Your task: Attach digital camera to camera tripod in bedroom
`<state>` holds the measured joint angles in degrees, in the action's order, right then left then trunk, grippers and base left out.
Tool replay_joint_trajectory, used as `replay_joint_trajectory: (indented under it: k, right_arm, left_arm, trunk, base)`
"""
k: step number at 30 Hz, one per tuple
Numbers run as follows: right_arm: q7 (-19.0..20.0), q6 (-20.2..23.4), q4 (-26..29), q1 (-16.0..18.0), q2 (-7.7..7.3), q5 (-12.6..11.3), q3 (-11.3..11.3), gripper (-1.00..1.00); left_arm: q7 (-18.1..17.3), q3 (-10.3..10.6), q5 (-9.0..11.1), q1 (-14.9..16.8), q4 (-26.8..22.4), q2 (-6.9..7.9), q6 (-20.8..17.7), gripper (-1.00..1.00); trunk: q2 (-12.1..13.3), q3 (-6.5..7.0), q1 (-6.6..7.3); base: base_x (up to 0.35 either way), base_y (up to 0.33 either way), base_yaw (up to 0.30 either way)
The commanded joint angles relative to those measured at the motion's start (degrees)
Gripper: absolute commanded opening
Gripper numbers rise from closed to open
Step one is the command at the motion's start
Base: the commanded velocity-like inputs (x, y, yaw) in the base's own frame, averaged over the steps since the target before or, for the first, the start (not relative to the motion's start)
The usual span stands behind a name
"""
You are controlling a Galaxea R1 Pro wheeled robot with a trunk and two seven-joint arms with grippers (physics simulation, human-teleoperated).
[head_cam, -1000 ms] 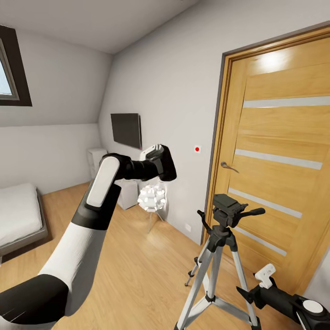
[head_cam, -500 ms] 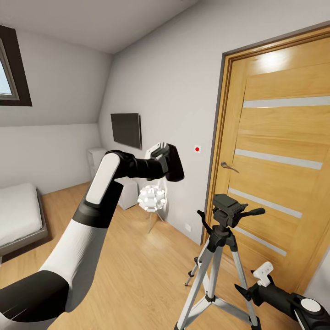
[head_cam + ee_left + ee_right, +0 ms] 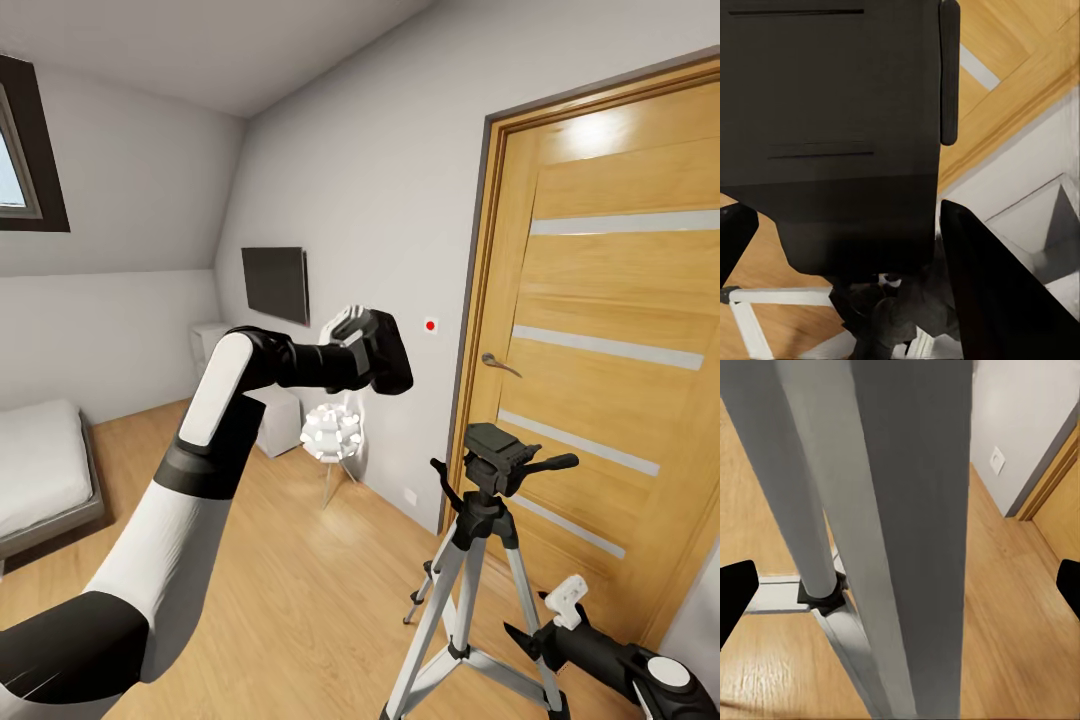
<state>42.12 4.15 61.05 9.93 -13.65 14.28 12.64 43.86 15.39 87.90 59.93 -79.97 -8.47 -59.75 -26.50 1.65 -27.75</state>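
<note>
Head view: the left gripper [image 3: 385, 350] pinches the small black boxy digital camera [image 3: 388, 352], up at 10 o'clock from the tall silver-legged camera tripod [image 3: 487, 560]. The right gripper [image 3: 900, 585] is spread wide around a grey tripod leg [image 3: 907, 510].
</note>
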Motion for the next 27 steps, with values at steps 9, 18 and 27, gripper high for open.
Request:
replay_joint_trajectory:
  k: [9, 18, 27]
  right_arm:
    - [0.33, -2.72, -1.63, 0.55, 0.27, 0.05, 0.27, 1.0]
    - [0.33, -4.31, -2.2, 0.62, 0.29, 0.05, 0.41, 1.0]
    - [0.33, -4.53, -2.65, 0.62, 0.28, 0.0, 0.45, -1.0]
  left_arm:
    - [0.51, 0.15, 0.84, 0.01, -0.76, 0.18, -0.25, -1.0]
    - [0.13, 0.0, 0.96, -0.33, -1.09, 0.45, -0.25, -1.0]
    - [-0.28, -0.12, 0.85, -0.58, -1.89, 0.33, 0.03, -1.0]
  trunk:
    - [-0.05, -0.03, -0.02]
    - [-0.05, -0.03, -0.02]
    - [-0.05, -0.03, -0.02]
  base:
    - [0.0, 0.0, 0.0]
    - [0.0, 0.0, 0.0]
    - [0.0, 0.0, 0.0]
